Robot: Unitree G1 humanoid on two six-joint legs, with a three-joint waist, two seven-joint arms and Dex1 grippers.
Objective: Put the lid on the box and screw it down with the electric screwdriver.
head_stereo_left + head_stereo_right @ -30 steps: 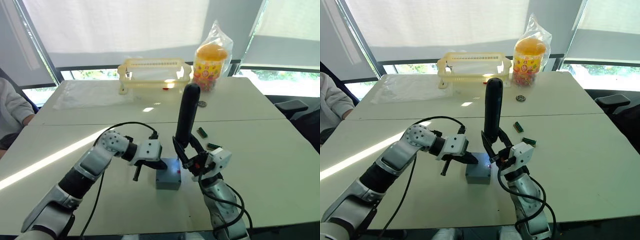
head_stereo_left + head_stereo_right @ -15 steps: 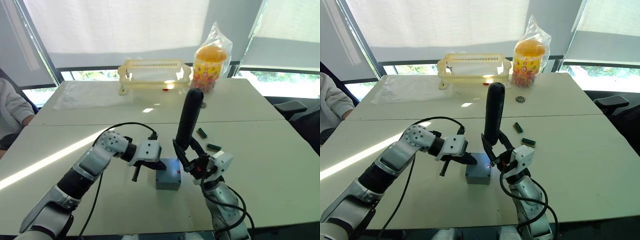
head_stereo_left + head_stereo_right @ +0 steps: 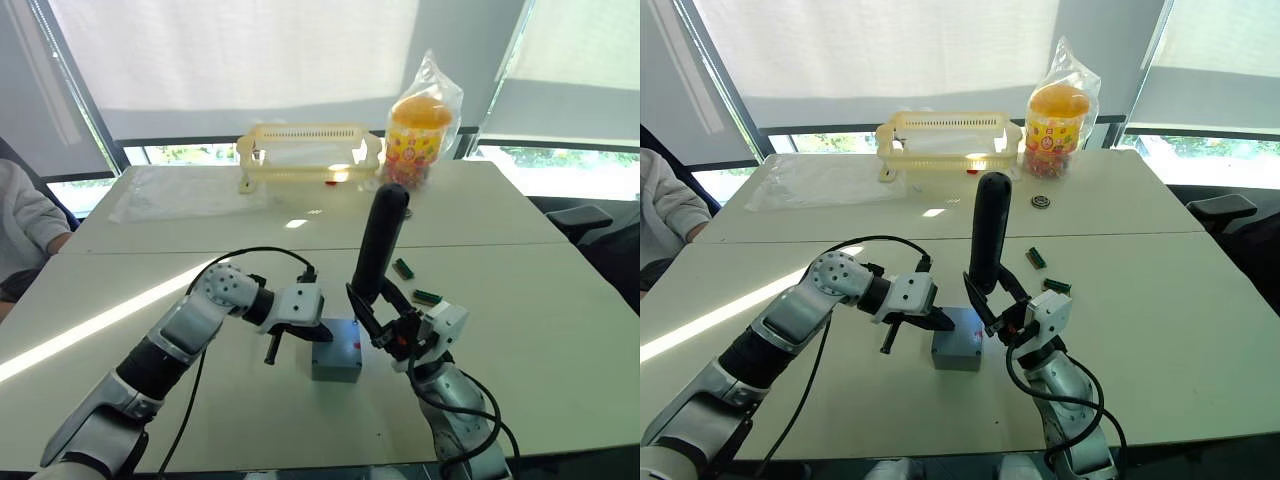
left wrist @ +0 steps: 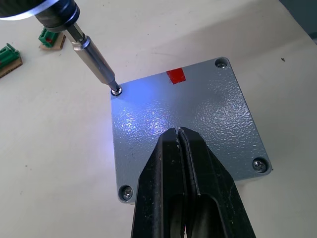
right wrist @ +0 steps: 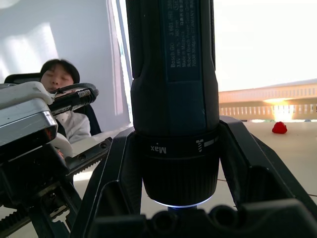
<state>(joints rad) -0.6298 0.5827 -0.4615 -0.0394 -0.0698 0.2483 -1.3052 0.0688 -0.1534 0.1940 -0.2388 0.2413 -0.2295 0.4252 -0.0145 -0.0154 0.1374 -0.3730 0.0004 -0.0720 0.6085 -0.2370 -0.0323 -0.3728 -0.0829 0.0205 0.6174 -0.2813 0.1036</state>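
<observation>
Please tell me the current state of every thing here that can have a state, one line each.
lid: on the box, four corner screws in place.
box: closed, upright on the table.
electric screwdriver: upright, light on, bit in a corner screw.
left gripper: shut, tips on the lid.
right gripper: shut on electric screwdriver.

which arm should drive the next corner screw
Right. The right gripper already holds the electric screwdriver, its bit on a corner screw of the lid. The left gripper, shut, rests on the lid, steadying it.

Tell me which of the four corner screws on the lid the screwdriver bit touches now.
The screw at the corner nearest the green parts; the electric screwdriver bit sits in it. The other three stand free.
</observation>
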